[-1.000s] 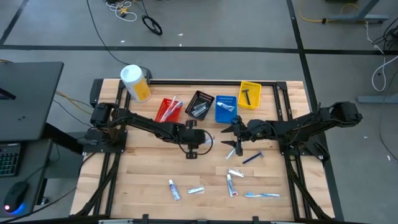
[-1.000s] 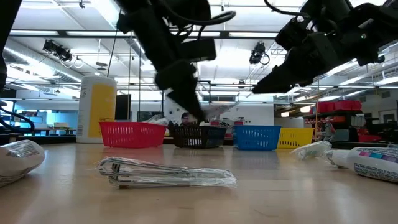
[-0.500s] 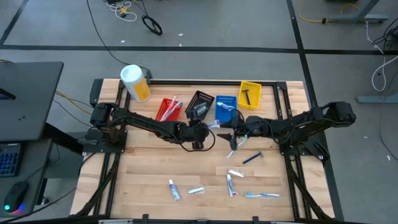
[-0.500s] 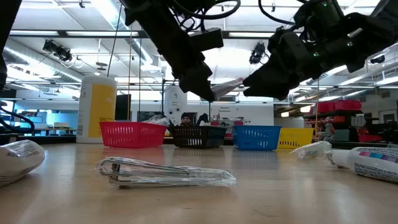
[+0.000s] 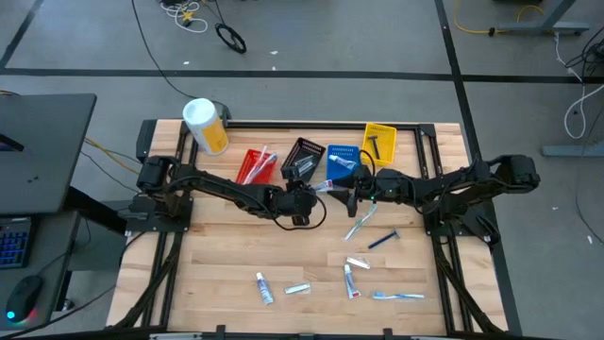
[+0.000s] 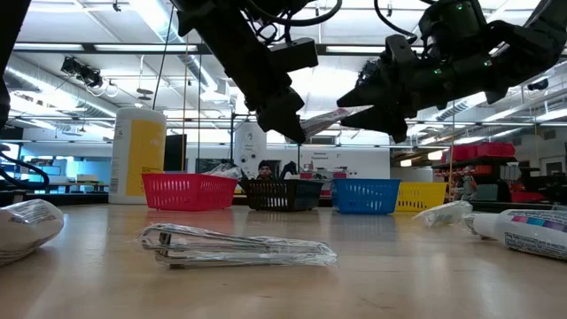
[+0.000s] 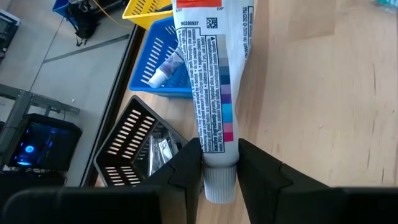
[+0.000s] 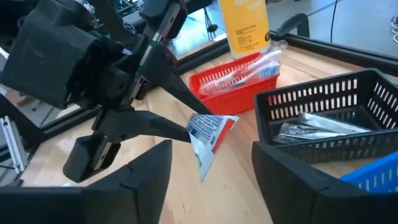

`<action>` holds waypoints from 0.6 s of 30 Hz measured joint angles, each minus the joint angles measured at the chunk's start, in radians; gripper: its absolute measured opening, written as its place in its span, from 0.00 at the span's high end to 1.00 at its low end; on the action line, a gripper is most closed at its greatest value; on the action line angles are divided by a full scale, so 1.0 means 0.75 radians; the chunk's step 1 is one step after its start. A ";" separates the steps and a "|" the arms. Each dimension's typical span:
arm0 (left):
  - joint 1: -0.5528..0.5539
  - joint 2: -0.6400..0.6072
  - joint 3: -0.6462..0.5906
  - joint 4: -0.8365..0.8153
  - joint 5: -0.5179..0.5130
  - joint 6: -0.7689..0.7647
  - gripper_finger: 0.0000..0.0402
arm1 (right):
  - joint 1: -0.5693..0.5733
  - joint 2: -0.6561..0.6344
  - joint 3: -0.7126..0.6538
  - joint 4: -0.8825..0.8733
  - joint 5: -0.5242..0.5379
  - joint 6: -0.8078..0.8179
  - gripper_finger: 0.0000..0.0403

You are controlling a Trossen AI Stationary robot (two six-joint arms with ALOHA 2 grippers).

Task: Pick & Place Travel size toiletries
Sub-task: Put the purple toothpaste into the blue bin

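wooden table [image 5: 226,255] in a grey-floored workshop; red, black, blue, yellow bins [image 5: 304,159] line its far edge. left gripper [image 5: 316,191] pinches a white tube [image 7: 212,81] by its cap end, held in the air mid-table. right gripper [image 5: 351,194], fingers spread, faces the tube's free end.

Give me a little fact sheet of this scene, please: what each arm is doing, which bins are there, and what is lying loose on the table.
left gripper: shut on a white toothpaste tube, held above the table
right gripper: open, fingers either side of the tube's flat end, not gripping
bins at the back: red bin, black bin, blue bin, yellow bin
big canister: standing at the far left corner
loose on the table: small tubes and a blue toothbrush near the front
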 joint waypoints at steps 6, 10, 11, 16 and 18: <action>0.000 0.000 0.000 0.000 -0.001 -0.001 0.76 | 0.000 0.000 0.000 -0.001 0.077 0.000 0.67; 0.000 0.000 0.000 0.000 -0.002 0.001 0.76 | 0.000 0.000 0.000 -0.001 0.077 0.000 0.83; 0.000 0.000 0.000 0.000 -0.006 0.001 0.76 | 0.000 0.000 0.000 -0.001 0.077 0.000 0.86; 0.000 0.000 0.000 0.001 -0.016 0.003 0.76 | 0.001 0.000 0.000 -0.001 0.069 0.001 0.93; 0.000 0.000 0.000 0.003 -0.021 0.024 0.76 | 0.001 -0.001 0.000 -0.001 0.069 0.002 0.94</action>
